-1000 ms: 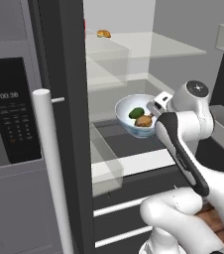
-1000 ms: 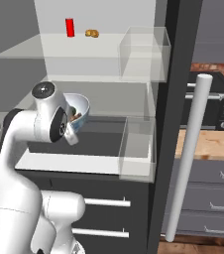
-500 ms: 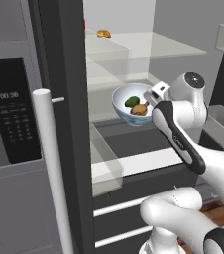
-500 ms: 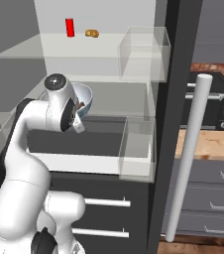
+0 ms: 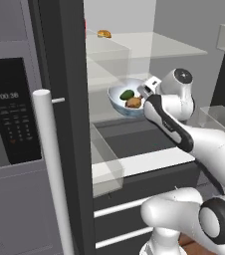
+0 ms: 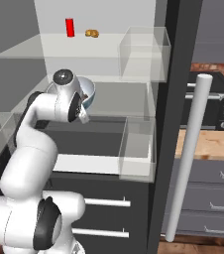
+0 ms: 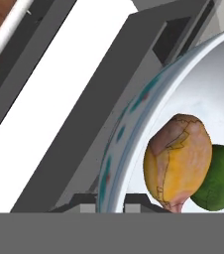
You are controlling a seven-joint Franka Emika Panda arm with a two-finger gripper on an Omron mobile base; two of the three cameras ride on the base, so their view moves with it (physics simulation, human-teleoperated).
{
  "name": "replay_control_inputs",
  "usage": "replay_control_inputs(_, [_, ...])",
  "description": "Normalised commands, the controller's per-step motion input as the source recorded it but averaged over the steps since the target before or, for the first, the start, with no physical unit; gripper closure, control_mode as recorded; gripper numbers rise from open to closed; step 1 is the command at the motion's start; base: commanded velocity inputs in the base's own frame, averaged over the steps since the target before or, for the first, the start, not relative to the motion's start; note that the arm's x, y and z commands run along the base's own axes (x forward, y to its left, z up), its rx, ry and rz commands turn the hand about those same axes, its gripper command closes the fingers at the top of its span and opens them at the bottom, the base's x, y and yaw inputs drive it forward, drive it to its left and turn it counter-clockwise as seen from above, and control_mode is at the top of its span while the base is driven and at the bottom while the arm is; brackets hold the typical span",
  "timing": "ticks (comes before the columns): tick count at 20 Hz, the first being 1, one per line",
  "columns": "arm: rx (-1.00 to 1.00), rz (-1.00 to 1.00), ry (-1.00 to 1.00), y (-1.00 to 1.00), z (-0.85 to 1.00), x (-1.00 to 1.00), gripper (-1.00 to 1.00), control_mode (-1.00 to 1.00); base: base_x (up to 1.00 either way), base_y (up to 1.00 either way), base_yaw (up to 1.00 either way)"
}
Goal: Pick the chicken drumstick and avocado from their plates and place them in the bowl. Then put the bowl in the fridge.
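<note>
Bowl (image 5: 127,102) time is nearly over for us: our pincer (image 7: 111,201) is clamped on its rim and holds it inside the open fridge (image 5: 149,45), above a glass shelf (image 6: 129,99). We count one chicken drumstick (image 7: 178,161) and one avocado (image 7: 218,178), both in our one bowl. We think only setting it down and letting go is left.
</note>
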Motion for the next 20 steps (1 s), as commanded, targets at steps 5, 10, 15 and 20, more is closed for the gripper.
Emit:
replay_control_inputs(5, [-0.07, 0.02, 0.0, 0.11, -0.12, 0.55, 1.0, -1.0, 0.0, 0.0, 0.0])
replay_control_inputs(10, [-0.15, 0.07, 0.0, 0.02, -0.2, 0.38, 1.0, -1.0, 0.0, 0.0, 0.0])
replay_control_inputs(15, [-0.11, 0.09, 0.0, 0.0, -0.18, 0.36, 1.0, -1.0, 0.0, 0.0, 0.0])
replay_control_inputs(20, [-0.03, 0.07, 0.0, 0.0, -0.07, 0.4, 1.0, -1.0, 0.0, 0.0, 0.0])
